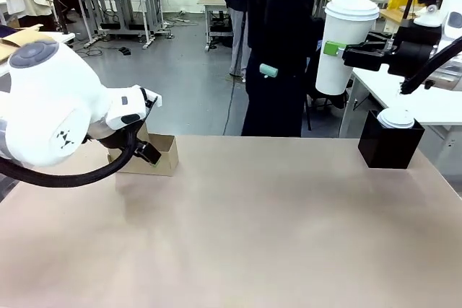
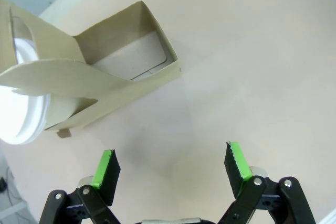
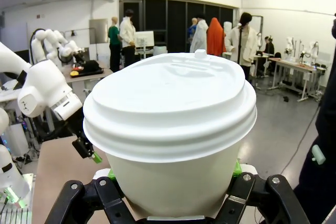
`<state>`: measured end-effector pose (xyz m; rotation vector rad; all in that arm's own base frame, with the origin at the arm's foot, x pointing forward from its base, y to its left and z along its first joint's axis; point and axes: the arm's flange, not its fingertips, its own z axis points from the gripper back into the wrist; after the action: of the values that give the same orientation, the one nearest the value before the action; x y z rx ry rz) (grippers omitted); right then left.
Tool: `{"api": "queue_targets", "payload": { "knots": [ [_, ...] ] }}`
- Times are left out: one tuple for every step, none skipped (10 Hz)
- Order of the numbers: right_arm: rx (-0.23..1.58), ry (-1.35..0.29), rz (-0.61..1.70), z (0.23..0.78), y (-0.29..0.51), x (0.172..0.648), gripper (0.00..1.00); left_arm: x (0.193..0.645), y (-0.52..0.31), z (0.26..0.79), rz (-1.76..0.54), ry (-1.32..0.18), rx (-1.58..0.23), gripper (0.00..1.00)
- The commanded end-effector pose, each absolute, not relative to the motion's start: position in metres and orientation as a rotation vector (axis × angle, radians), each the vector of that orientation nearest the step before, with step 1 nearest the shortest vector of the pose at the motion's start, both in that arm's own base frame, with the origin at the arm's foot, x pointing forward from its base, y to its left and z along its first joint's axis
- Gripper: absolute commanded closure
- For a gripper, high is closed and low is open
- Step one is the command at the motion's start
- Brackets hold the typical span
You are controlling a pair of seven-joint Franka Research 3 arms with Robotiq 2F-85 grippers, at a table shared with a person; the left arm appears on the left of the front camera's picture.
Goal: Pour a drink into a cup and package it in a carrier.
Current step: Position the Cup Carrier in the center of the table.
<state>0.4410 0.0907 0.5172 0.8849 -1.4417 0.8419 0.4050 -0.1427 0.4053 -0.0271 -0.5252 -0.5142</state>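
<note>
the right claw (image 3: pixel 173 190) grasps the lidded cup (image 1: pixel 348 34) mid-wall. its thin paper probably dents easily. the left claw (image 2: pixel 171 161) stands released.

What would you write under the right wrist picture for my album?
The right arm's jaws clamp a white cup with its lid on.

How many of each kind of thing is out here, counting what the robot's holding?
White lidded cup: 1, held up by the robot
Brown cardboard carrier: 1
Black box: 1
White lid on the box: 1
Total: 5
A white round thing in the carrier, counted in the total, may be another cup; unclear.
</note>
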Motion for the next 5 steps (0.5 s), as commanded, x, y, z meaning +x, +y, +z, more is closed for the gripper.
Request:
{"api": "queue_targets", "payload": {
  "knots": [
    [0.883,-1.468,0.855,0.519,0.09,0.442,0.2,0.399,-0.139,0.454,-0.399,-0.491,-0.048,0.0],
    [0.883,-1.468,0.855,0.519,0.09,0.442,0.2,0.404,-0.136,0.475,-0.358,-0.466,-0.051,0.0],
    [0.883,-1.468,0.855,0.519,0.09,0.442,0.2,0.413,-0.131,0.498,-0.314,-0.447,-0.053,0.0],
    [0.883,-1.468,0.855,0.519,0.09,0.442,0.2,0.424,-0.128,0.517,-0.284,-0.425,-0.053,0.0],
    [0.883,-1.468,0.855,0.519,0.09,0.442,0.2,0.439,-0.125,0.535,-0.251,-0.403,-0.059,0.0]
  ]
}}
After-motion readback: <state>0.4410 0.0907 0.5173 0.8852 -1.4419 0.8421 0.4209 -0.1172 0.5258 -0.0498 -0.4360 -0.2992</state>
